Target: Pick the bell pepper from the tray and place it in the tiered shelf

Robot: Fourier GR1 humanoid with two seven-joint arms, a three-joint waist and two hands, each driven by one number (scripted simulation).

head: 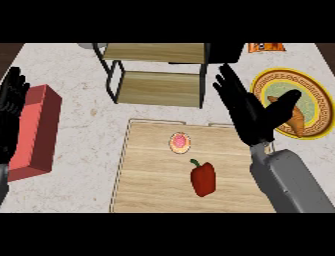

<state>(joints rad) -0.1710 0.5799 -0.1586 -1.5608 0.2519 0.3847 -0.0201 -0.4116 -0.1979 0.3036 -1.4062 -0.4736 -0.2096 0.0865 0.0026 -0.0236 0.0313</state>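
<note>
While the bell pepper (203, 179) lies on the wooden tray (148, 175), neither hand is touching it. It is red with a green stem and sits in the tray's lower right part, its stem end pointing toward the shelf. A small pink round thing (179, 142) lies on the same tray, a little farther up and to the left, apart from the pepper.

Over the tray's far right corner is the right hand (250, 115), spread flat, fingers straight and pointing away from the robot, thumb stuck out to the right. It holds nothing. The thumb reaches across the rim of a yellow plate (319, 90), which carries an orange piece of food (297, 122).

Beyond the tray stands the tiered shelf (159, 87), a black frame with two wooden boards, one above the other. Nothing lies on the parts of the boards that show.

At the left edge the left hand (4, 112) rests with fingers straight and up, over a red box (41, 132) on the pale counter (81, 125).
</note>
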